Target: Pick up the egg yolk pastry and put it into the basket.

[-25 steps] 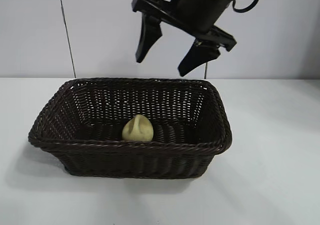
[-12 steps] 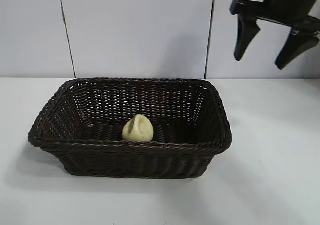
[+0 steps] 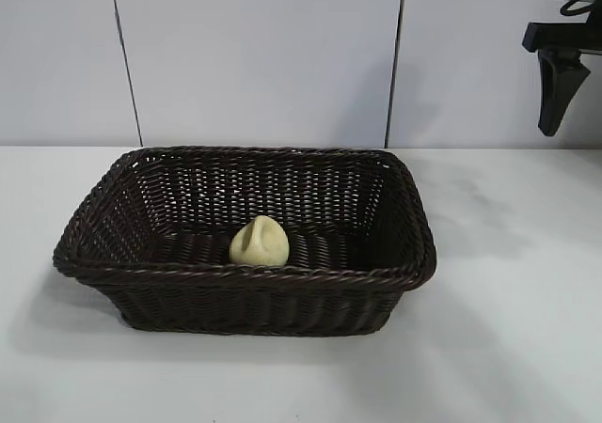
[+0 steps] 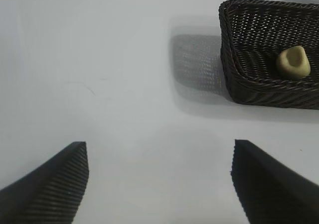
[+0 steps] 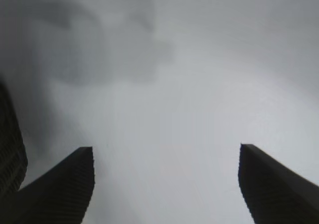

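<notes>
The pale yellow egg yolk pastry [image 3: 259,242] lies on the floor of the dark woven basket [image 3: 245,274], near its front wall. My right arm hangs high at the far right edge of the exterior view, well clear of the basket, with just one black finger [image 3: 552,94] showing there. In its wrist view the right gripper [image 5: 167,157] is open and empty over bare table. The left gripper [image 4: 159,152] is open and empty too, over the table off to one side of the basket [image 4: 227,50]. The pastry [image 4: 293,62] shows inside it.
The white table [image 3: 508,254] stretches around the basket on all sides. A pale panelled wall [image 3: 254,56] rises behind it.
My right arm has swung from above the basket's back rim off to the right edge, jaws staying open. The pastry and basket have not moved.
</notes>
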Robot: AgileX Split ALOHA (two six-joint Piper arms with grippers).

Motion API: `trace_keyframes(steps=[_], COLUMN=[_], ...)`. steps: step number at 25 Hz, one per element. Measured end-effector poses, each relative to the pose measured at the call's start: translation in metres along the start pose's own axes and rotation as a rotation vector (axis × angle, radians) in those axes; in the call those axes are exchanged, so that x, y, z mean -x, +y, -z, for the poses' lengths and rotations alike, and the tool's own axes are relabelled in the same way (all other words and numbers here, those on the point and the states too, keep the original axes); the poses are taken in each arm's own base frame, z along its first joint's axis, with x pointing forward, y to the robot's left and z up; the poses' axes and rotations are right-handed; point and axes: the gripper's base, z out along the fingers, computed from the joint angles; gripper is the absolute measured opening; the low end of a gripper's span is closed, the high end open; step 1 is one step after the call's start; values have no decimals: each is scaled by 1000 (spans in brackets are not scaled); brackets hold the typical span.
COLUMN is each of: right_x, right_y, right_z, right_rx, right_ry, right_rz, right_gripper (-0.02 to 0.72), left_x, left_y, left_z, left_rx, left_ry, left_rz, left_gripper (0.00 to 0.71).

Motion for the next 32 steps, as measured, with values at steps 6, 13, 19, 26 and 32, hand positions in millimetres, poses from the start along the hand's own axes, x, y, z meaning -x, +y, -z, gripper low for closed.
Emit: trace_keyframes(steps=[6, 13, 19, 26, 32], right_x=[-20, -80, -159, -239, -287], right_y=[-2, -5, -11, -16, -19], right_z=[30, 58, 53, 43, 33], right_rx=[-17, -14, -16, -10, -4], right_ry=[-56, -73, -22, -117, -281], right_rz=[9, 10, 34, 62, 64], right_gripper=[570, 570, 570, 570, 570], left_x=[0, 0, 0, 0, 0], left_y=[0, 0, 0, 0, 0], left_z=[0, 0, 0, 0, 0], left_rx=[0, 0, 0, 0, 0], left_ry=[0, 0, 0, 0, 0], left_rz=[0, 0, 0, 0, 0], left_gripper=[571, 571, 571, 571, 571])
